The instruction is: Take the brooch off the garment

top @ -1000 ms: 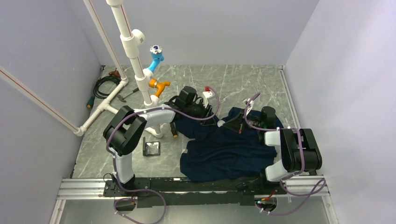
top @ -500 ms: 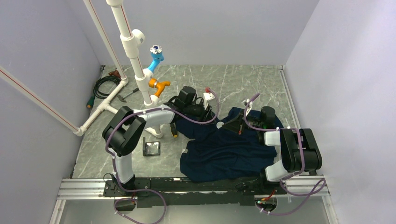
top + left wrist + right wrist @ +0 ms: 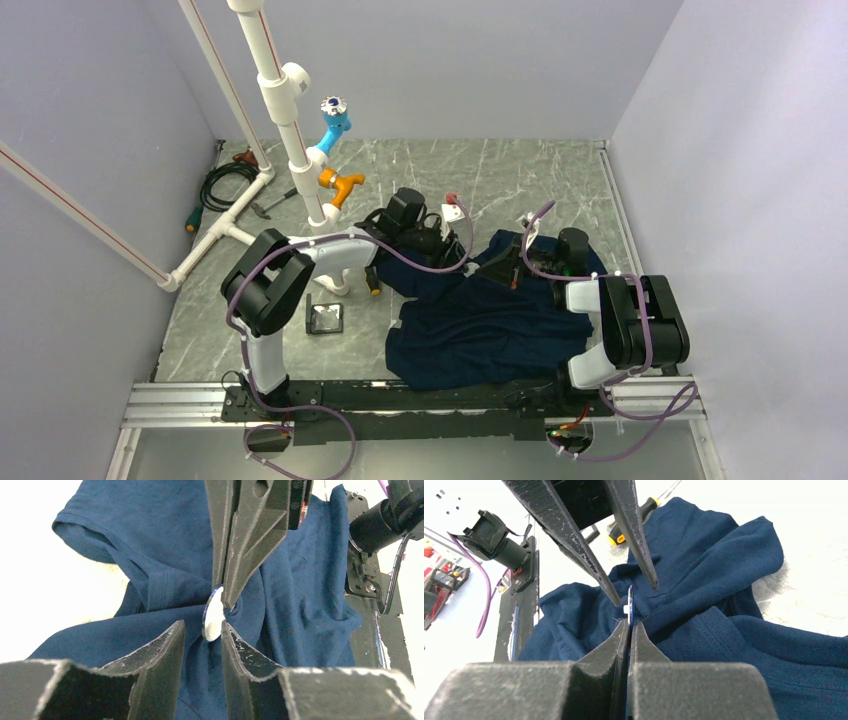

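Observation:
The garment [image 3: 480, 325], a dark navy T-shirt, lies crumpled between the arms and fills the left wrist view [image 3: 300, 590] and the right wrist view [image 3: 724, 580]. The brooch [image 3: 214, 616], a small disc with a pale back and blue rim, stands nearly edge-on above the cloth. My right gripper [image 3: 629, 625] is shut on its thin edge [image 3: 630, 607]. Its fingers [image 3: 240, 565] come down from above in the left wrist view. My left gripper [image 3: 202, 627] is open, one finger on each side of the brooch's lower edge, the right finger [image 3: 235, 645] close against it.
White pipes [image 3: 285, 110] with a light-blue fitting [image 3: 335, 120] and an orange fitting [image 3: 340, 183] rise at the back left. A yellow-handled screwdriver [image 3: 374, 283] and a small black square device [image 3: 324, 318] lie left of the shirt. Coiled cable [image 3: 225, 183] sits far left.
My left gripper has shifted slightly toward the right gripper, and its jaws narrowed a little. The right gripper has held still, shut on the brooch.

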Controlling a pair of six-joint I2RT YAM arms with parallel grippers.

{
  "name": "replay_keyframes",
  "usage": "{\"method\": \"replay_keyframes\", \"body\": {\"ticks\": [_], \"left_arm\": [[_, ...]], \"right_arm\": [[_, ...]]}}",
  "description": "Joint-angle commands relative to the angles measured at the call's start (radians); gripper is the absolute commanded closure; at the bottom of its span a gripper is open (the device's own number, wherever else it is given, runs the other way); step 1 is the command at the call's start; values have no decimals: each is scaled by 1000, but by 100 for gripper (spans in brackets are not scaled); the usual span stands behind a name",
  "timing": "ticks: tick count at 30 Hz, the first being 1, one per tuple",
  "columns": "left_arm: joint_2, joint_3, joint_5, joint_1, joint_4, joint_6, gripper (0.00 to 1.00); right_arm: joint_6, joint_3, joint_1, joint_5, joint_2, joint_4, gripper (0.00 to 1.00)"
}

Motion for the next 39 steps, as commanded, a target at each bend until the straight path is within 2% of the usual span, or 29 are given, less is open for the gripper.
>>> {"method": "replay_keyframes", "body": {"ticks": [1,4,8,9,12,18,23,31,39], "left_arm": [[7,31,52,-18,10,32,62],[13,38,46,-29,-8,49,71],[16,50,12,-37,-36,61,98],[15,49,-8,-37,-40,64,100],[3,41,-70,-37,-52,83,100],[-21,28,-237,-51,-91,147,100],[-33,17,-392,-85,-107,213,100],[-43,-4,-612,-120,-93,302,100],[-52,-26,-758,-140,-91,379,100]], "right_arm": [[-22,19,5,-39,-2,49,100],[-22,19,4,-42,-5,47,100],[-19,24,4,-41,-3,41,100],[-19,27,4,-41,-2,34,100],[-18,38,4,-42,2,14,97],[-8,53,0,-42,7,-16,77],[15,53,-11,-49,-4,-20,64],[35,47,-23,-55,-50,-45,58],[16,48,-61,-53,-100,-104,51]]}}
